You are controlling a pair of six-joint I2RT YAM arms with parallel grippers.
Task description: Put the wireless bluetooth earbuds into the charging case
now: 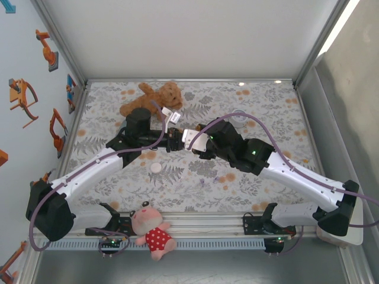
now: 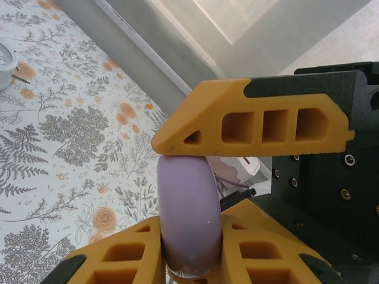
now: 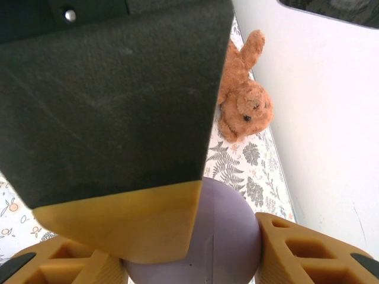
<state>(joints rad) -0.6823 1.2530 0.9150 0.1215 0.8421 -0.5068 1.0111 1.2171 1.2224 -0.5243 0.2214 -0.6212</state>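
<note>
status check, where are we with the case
left gripper clamped on purple case. right gripper gripping same case. earbuds too small to spot. brown teddy behind, not touching.

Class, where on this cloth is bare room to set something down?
Free: the cloth's far right corner behind the right arm; the left strip by the wall. Crowded: the middle, where the left gripper and right gripper meet by the teddy bear.

case (image 2: 189, 219) lilac | cloth (image 1: 266, 106) grey ferns, orange flowers | teddy (image 1: 155, 97) brown | doll (image 1: 154, 234) red polka-dot dress
</note>
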